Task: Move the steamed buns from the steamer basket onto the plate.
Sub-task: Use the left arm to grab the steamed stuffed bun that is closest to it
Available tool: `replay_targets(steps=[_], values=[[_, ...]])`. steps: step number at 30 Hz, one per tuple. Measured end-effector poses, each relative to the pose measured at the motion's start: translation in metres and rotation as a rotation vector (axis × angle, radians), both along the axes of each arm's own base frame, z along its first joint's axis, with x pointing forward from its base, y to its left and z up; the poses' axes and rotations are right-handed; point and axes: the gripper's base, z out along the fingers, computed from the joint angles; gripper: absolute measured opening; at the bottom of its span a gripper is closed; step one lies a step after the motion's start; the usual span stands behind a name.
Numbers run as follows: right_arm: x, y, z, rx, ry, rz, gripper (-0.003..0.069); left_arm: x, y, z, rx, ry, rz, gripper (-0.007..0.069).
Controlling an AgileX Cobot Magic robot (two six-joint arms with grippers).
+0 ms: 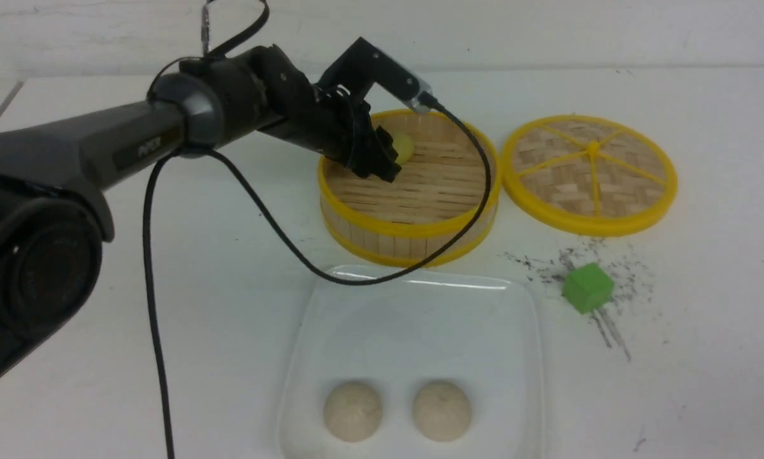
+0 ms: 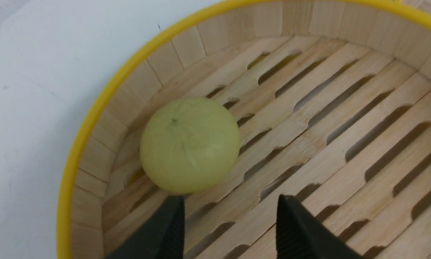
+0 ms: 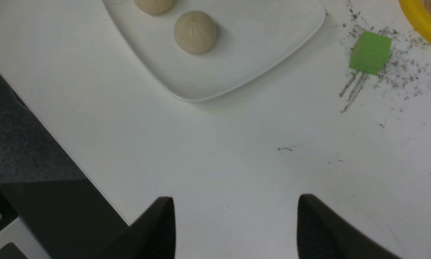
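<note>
Left wrist view: the left gripper [image 2: 229, 201], jaws apart and empty, hangs over the round bamboo-slat steamer basket [image 2: 186, 46]; the pale yellow pleated dome bun [image 2: 189, 144] lies just ahead at eleven o'clock, against the wall. The right gripper [image 3: 233, 201], jaws apart, is farther off.

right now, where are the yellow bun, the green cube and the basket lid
yellow bun [image 2: 189, 144]: left wrist view, middle of its dome
green cube [image 1: 587, 288]: front view, centre of its near faces
basket lid [image 1: 589, 173]: front view, middle of its woven face
</note>
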Motion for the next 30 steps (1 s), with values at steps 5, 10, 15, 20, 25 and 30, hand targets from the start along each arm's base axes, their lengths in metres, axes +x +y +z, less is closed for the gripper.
replay_targets(steps=[5,10,15,20,25,30], values=[[0.000,0.000,0.000,-0.001,0.001,0.000,0.0454,0.005,-0.001,-0.024,0.018,0.027,0.007,0.0370],[0.000,0.000,0.000,0.000,0.000,0.000,0.0454,0.011,0.000,-0.020,0.004,-0.046,0.045,0.0370],[0.000,0.000,0.000,0.000,0.000,0.000,0.0454,0.019,-0.001,-0.002,0.001,-0.139,0.044,0.0370],[0.000,0.000,0.000,0.000,0.001,-0.001,0.0454,0.026,-0.004,0.022,-0.028,-0.215,0.047,0.0370],[0.000,0.000,0.000,0.001,0.000,-0.001,0.0454,0.027,-0.005,0.027,-0.046,-0.226,0.052,0.0370],[0.000,0.000,0.000,0.002,-0.002,-0.001,0.0454,0.029,-0.007,0.011,-0.051,-0.177,0.049,0.0370]])
